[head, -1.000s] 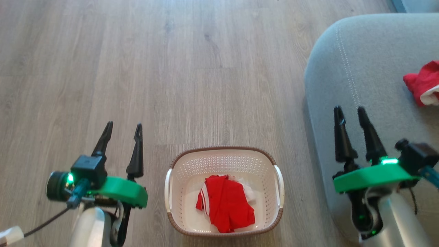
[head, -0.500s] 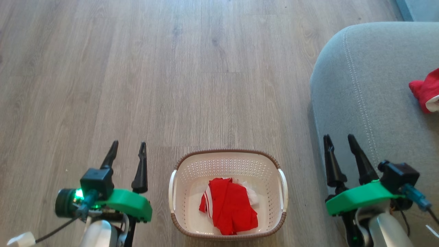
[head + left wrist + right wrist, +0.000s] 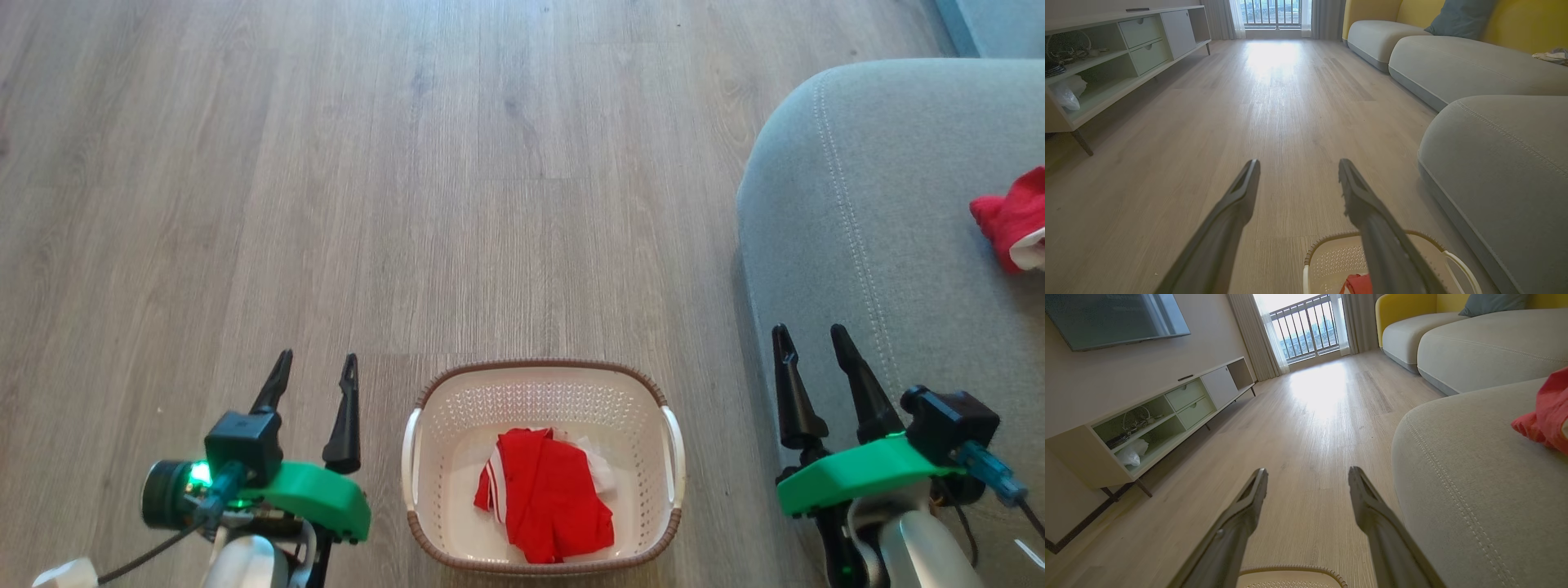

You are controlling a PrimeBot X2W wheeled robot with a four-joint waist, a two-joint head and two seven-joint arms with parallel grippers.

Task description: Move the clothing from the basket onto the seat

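Note:
A red garment with white stripes (image 3: 545, 496) lies crumpled in the cream basket (image 3: 433, 433) on the floor, bottom centre of the head view. A second red garment (image 3: 1011, 219) rests on the grey seat (image 3: 865, 204) at the right edge; the right wrist view shows this garment (image 3: 1545, 414) too. My left gripper (image 3: 317, 367) hovers open to the left of the basket, holding nothing. Over the seat's near edge, right of the basket, my right gripper (image 3: 811, 337) is open and empty. In the left wrist view the basket rim (image 3: 1331, 239) and a bit of red cloth (image 3: 1357, 283) sit under the right finger.
Wooden floor (image 3: 408, 163) stretches ahead. A low TV cabinet (image 3: 1106, 61) stands along the left wall. More grey sofa cushions (image 3: 1453, 61) with a yellow back and a blue pillow (image 3: 1457, 18) line the right side.
The head view has shifted, so the scene sits lower and further right. Both grippers have dropped lower in the frame and stay open. The garments have not moved.

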